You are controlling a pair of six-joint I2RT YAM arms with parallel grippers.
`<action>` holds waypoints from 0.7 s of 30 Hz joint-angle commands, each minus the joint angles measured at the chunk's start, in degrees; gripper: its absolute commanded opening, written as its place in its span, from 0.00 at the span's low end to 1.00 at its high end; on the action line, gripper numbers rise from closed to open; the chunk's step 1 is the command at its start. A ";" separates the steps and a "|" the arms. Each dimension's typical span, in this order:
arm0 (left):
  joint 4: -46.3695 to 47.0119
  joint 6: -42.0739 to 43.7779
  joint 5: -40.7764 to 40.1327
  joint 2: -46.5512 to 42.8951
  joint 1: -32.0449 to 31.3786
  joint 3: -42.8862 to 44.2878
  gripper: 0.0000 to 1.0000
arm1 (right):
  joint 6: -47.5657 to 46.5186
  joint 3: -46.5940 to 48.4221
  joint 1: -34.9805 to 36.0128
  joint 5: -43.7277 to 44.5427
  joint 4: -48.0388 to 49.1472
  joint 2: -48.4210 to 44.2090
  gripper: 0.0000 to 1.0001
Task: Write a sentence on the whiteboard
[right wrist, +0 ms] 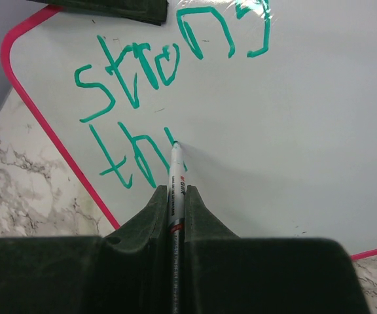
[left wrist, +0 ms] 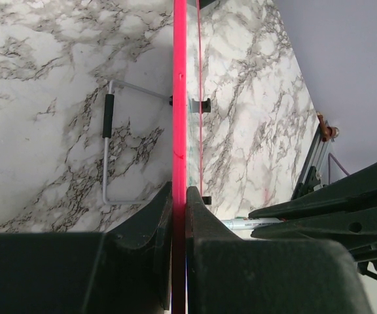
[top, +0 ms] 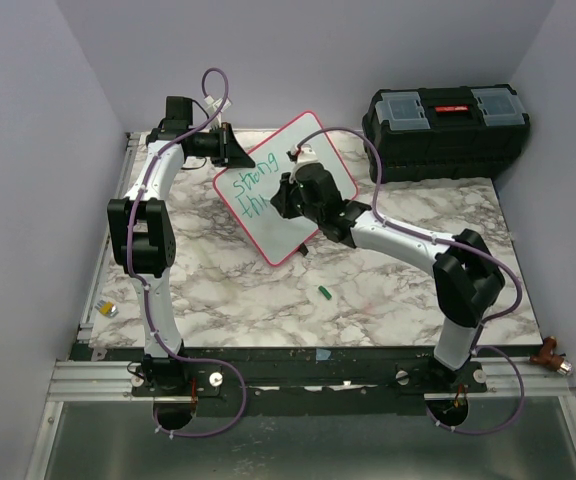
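My left gripper pinches the pink edge of the whiteboard, tilted up over the table. If it slips, the board could tip and the sentence go crooked. My right gripper squeezes the marker, tip on the board; pushing hard could shove it away.

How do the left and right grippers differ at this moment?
The left gripper is shut on the whiteboard, at its pink rim; the right gripper is shut on a marker. The left one meets the board edge-on; the right one sits over its face, marker tip touching by the green writing. Both are closed on something.
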 commanded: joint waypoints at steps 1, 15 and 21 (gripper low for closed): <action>0.13 3.83 -0.27 -1.56 -1.32 -0.70 0.00 | -1.12 2.52 -0.58 2.13 -1.57 1.93 0.01; 0.13 3.74 -0.18 -1.47 -1.32 -0.52 0.00 | -2.17 5.88 -1.58 2.83 -3.00 2.61 0.01; 0.30 3.65 -0.20 -1.48 -1.32 -0.52 0.00 | -2.29 4.54 -1.59 3.02 -2.31 0.12 0.01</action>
